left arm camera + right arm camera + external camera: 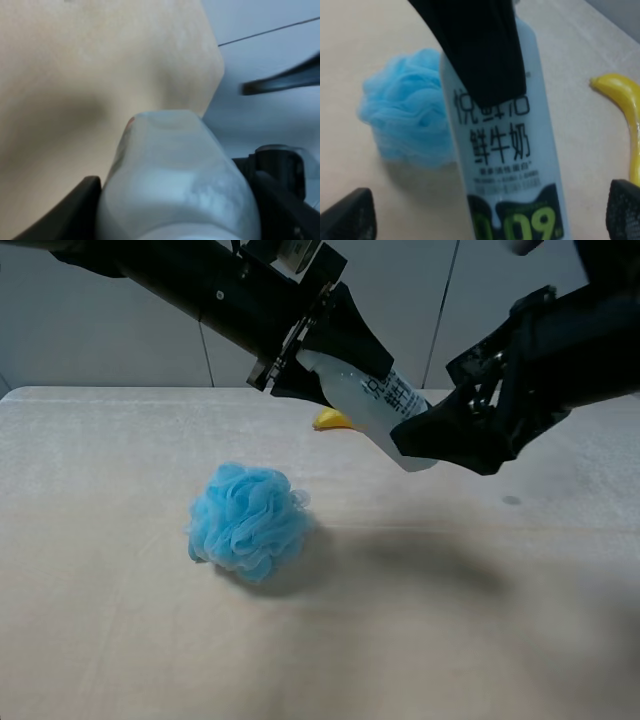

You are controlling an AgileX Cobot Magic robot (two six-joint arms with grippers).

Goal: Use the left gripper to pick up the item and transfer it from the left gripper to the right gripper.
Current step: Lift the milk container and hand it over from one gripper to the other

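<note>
Aloft over the table (pixel 120 640), the bottle (pixel 375 405) slants between the two arms, its higher end toward the left arm and its lower end toward the right.

Bottle: smooth, rounded white plastic, slightly translucent, with a label of black characters and a dark band with green figures.

Left gripper (pixel 305 365): black wedge-shaped jaws pinching the bottle's higher end from both sides.

Right gripper (pixel 425 440): black and blocky, at the bottle's lower end. Its fingertips (pixel 347 217) stand spread, one on each side of the bottle and apart from it.

Puff (pixel 250 520): ruffled blue mesh, roughly ball-shaped, resting on the table below and left of the bottle.

Banana (pixel 331 420): smooth, yellow and curved, lying near the far edge, mostly hidden behind the bottle in the exterior view.

Table: pale beige, matt, faintly mottled; its far edge meets a grey wall (pixel 100 330). Bare surface stretches in front of and to the right of the puff, crossed by the arms' soft shadow.

The right wrist view shows the label's print and the gap beside each right fingertip. The left wrist view, blurred, alone shows both left jaws against the bottle's flanks. Only the exterior view shows the bottle hanging clear of the table.
</note>
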